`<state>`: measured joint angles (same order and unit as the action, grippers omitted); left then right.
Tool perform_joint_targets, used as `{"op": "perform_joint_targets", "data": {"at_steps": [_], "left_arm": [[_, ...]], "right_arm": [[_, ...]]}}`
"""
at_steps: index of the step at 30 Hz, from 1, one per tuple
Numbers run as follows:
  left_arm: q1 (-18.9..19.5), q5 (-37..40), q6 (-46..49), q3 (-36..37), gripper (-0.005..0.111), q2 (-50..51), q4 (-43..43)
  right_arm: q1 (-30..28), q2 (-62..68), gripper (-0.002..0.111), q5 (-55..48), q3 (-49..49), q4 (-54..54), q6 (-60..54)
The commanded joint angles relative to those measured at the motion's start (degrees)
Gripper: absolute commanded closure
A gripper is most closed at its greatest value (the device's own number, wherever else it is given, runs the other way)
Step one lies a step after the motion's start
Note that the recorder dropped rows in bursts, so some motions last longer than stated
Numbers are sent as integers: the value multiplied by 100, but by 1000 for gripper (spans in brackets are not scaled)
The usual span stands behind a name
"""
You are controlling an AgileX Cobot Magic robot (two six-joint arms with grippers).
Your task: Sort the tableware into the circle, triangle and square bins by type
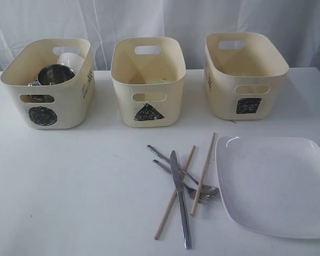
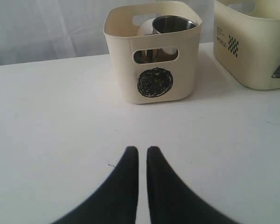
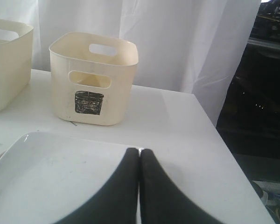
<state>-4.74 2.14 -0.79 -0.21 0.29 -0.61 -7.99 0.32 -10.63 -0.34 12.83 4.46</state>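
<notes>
Black and pressed together, my left gripper (image 2: 142, 151) hangs empty over the white table (image 2: 46, 121), facing the circle bin (image 2: 126, 79), where a steel mug (image 2: 170, 23) and a white bowl (image 2: 144, 28) sit. My right gripper (image 3: 139, 151), also closed on nothing, is over the plate (image 3: 51, 172), with the square bin (image 3: 93, 79) beyond. The knife (image 1: 181, 208), fork (image 1: 202, 200), spoon (image 1: 209, 190) and chopsticks (image 1: 204, 170) lie crossed beside the plate.

— What's on the white table (image 1: 69, 186)?
— Three bins in a far row, standing apart: circle bin (image 1: 64, 109) left, triangle bin (image 1: 170, 106) middle, square bin (image 1: 224, 101) right.
— And nearer?
— A plate (image 1: 272, 186) at the near right. Just left of it is a crossed heap: knife (image 1: 180, 205), fork (image 1: 201, 200), spoon (image 1: 209, 190) and two chopsticks (image 1: 205, 168).
</notes>
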Motion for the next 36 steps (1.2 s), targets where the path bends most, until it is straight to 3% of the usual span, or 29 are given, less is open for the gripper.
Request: {"op": "perform_joint_targets", "data": {"at_steps": [1,18,22,24,28,32,36], "left_arm": [[-2,-9,-45,21,93,-29,-64],[-2,-9,-45,21,93,-29,-64],[-2,-9,-45,21,93,-29,-64],[-2,-9,-45,21,93,-29,-64],[-2,-9,-45,21,93,-29,-64],[-2,-9,-45,21,93,-29,-64],[-2,-9,-45,21,93,-29,-64]], "right_arm": [[10,-32,108,41,34,11,30],[9,-32,108,290,34,-79,203],[9,-32,108,2188,0,-441,1621],[9,-32,108,3605,-58,-441,2666],[9,-32,108,5701,-58,-101,3289],[9,-32,108,6636,-58,356,3469],[9,-32,108,6752,-58,345,3606]]}}
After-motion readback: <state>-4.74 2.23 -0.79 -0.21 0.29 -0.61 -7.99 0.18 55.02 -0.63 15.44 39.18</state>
